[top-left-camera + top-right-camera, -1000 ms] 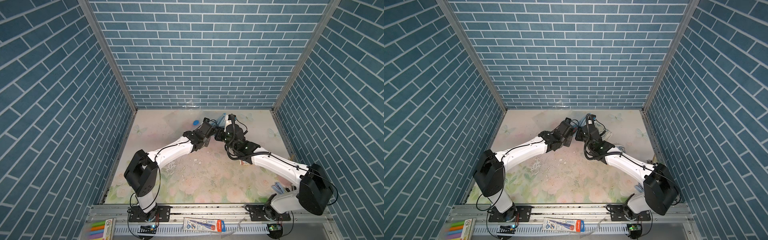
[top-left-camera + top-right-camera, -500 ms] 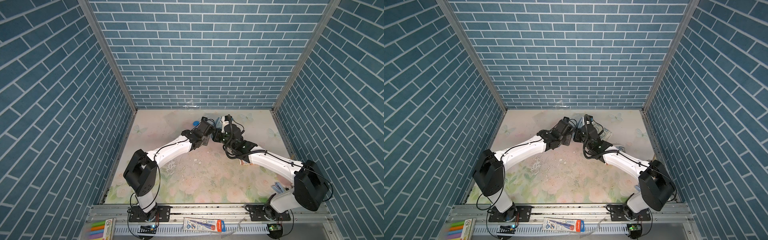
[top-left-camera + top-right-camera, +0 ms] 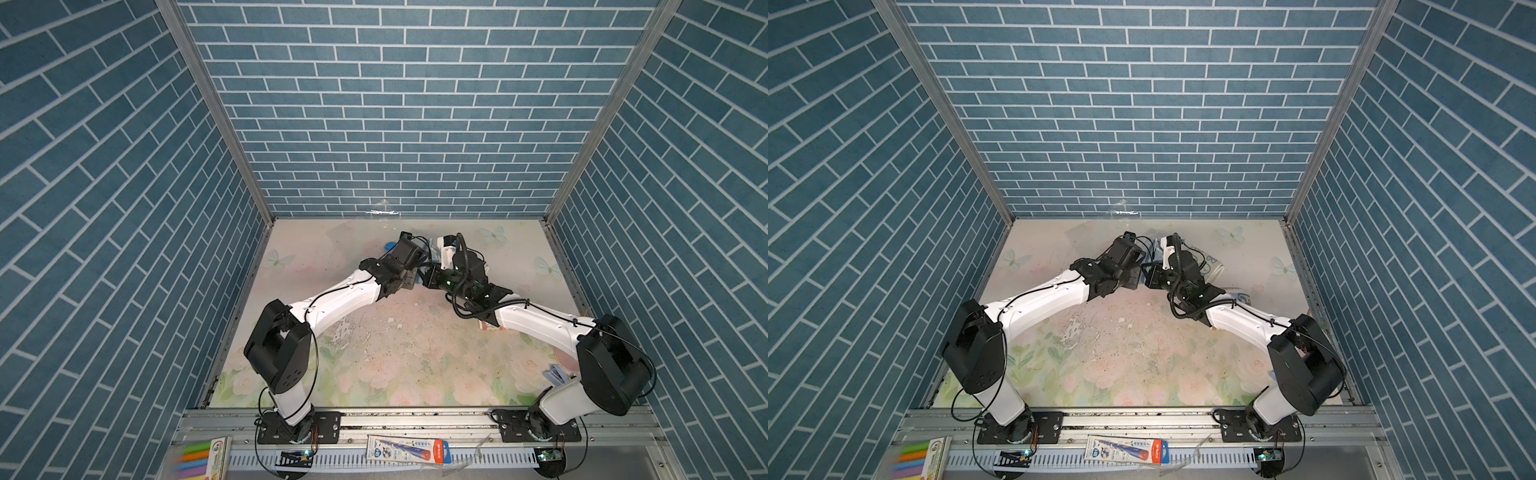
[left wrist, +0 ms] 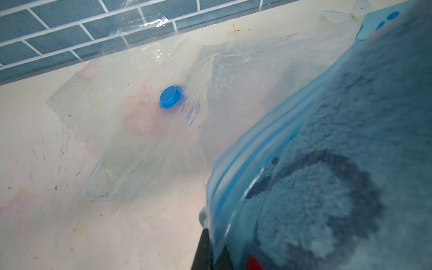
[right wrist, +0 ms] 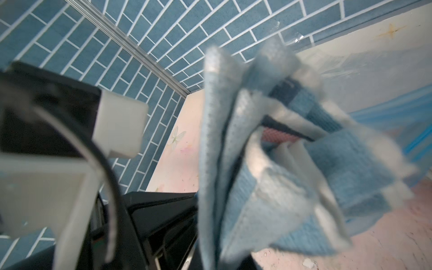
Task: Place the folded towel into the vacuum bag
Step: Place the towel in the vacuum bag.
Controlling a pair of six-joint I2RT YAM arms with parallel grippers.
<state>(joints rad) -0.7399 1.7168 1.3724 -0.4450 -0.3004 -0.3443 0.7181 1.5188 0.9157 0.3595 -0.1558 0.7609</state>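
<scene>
The vacuum bag (image 4: pixel 145 131) lies clear and crumpled on the table by the back wall, its blue valve cap (image 4: pixel 171 97) facing up. My left gripper (image 4: pixel 212 250) is shut on the bag's blue zip strip (image 4: pixel 254 145) and holds that edge lifted. The folded towel (image 5: pixel 261 168), blue with pale checks, hangs from my right gripper (image 5: pixel 208 259), which is shut on it. In the left wrist view the towel (image 4: pixel 355 149) fills the space right behind the raised zip edge. In both top views the two grippers (image 3: pixel 415 270) (image 3: pixel 426 277) meet at the far middle of the table, and the cap (image 3: pixel 388 246) shows beside the left wrist.
Blue brick walls close the table at the back and both sides. The left arm's wrist (image 5: pixel 70 112) sits close beside the hanging towel. A blue and white patterned thing (image 3: pixel 1241 297) lies under the right forearm. A pen pack (image 3: pixel 409 451) rests on the front rail.
The right wrist has shifted slightly toward the front and the left. The right arm has come down a little with the towel. Both grips are unchanged.
</scene>
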